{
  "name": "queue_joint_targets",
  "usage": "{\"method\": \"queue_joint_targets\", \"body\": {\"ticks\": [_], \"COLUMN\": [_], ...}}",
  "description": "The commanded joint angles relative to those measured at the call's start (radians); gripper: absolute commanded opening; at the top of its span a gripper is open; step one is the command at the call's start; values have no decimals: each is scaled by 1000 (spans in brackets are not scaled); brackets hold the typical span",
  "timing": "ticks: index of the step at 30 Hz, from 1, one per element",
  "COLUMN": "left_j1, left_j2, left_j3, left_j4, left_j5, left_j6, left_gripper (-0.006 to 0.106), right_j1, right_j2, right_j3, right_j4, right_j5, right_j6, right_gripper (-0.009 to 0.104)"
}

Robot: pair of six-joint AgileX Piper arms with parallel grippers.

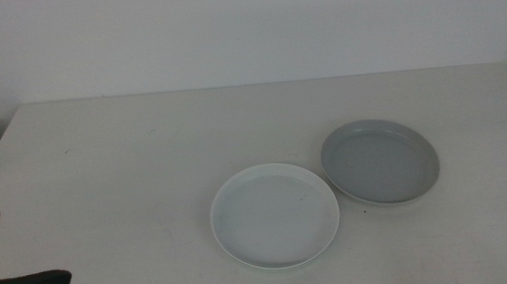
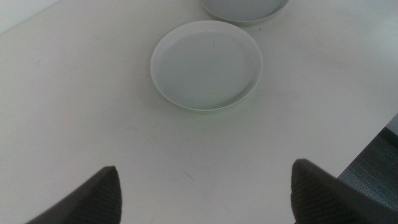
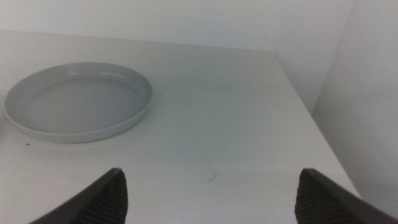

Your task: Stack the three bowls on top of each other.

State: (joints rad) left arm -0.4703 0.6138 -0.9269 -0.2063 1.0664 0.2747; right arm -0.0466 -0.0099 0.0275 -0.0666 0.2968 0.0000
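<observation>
My left gripper (image 2: 205, 190) waits at the table's (image 1: 127, 152) near left edge, jaws wide apart, nothing held; my right gripper (image 3: 208, 193) is likewise spread and empty, out of the middle view. Pale bowl (image 1: 276, 215) sits centre-front, the grey bowl (image 1: 380, 161) just beside it, rims almost touching; I see only two bowls

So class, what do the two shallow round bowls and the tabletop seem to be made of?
Grey shallow bowl: probably glazed ceramic or melamine, given its smooth, faintly shiny rim. Pale shallow bowl: the same, with a soft sheen. White tabletop: seemingly matt laminate, showing faint scuffs.
</observation>
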Motion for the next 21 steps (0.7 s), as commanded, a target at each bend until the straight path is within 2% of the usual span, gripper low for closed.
{"method": "queue_joint_targets", "body": {"ticks": [1, 5, 8, 16, 21], "left_j1": [2, 2, 2, 2, 2], "left_j2": [3, 3, 3, 3, 3], "left_j3": [-32, -32, -32, -32, -32], "left_j4": [-13, -12, -12, -12, -12], "left_j5": [-65, -64, -64, -64, -64], "left_j6": [-11, -11, -11, -11, -11], "left_gripper": [105, 105, 105, 105, 105], "right_j1": [-5, -5, -5, -5, -5], "right_j2": [-16, 33, 115, 476, 697], "right_j3": [-37, -151, -259, -614, -771], "right_j4": [16, 67, 67, 67, 93], "right_j5": [-44, 99, 156, 446, 476], "right_j6": [-6, -6, -6, -6, 41], "right_gripper": [94, 94, 94, 94, 94]}}
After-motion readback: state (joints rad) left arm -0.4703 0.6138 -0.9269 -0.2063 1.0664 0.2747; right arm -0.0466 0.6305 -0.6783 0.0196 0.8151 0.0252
